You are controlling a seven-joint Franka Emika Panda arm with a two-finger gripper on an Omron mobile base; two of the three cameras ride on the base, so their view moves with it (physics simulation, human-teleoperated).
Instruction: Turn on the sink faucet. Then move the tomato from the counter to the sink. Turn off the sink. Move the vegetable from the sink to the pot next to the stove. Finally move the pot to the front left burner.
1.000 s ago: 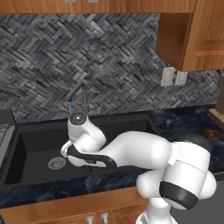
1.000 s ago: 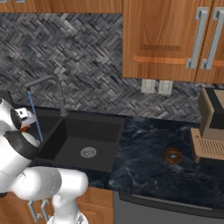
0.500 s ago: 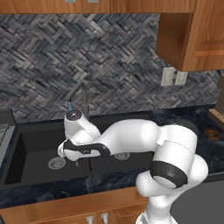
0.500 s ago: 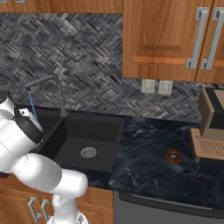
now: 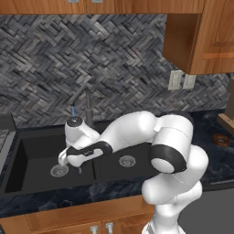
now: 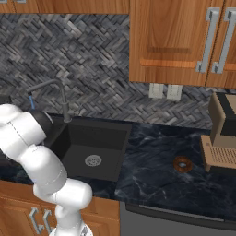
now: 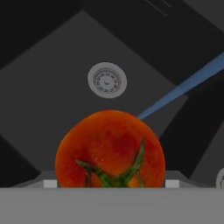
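Note:
The red tomato (image 7: 110,148) with its green stem fills the low middle of the hand view, and my gripper (image 7: 110,183) is shut on it. It hangs above the dark sink (image 7: 57,87), short of the round drain (image 7: 107,81). A blue stream of water (image 7: 183,89) runs past on the right. In the left base view my gripper (image 5: 65,161) reaches down over the left basin of the sink (image 5: 27,160), just left of the faucet (image 5: 87,107). The faucet (image 6: 55,87) pours water (image 6: 31,101). The pot is out of view.
A brown ring-shaped thing (image 6: 183,163) lies on the dark counter right of the sink. A coffee machine (image 6: 223,133) stands at the far right. The stove's edge (image 5: 3,137) shows at the far left. Wooden cabinets hang overhead.
The arm has swung left and its elbow has risen, bringing the hand slightly farther left over the left basin. The water keeps running.

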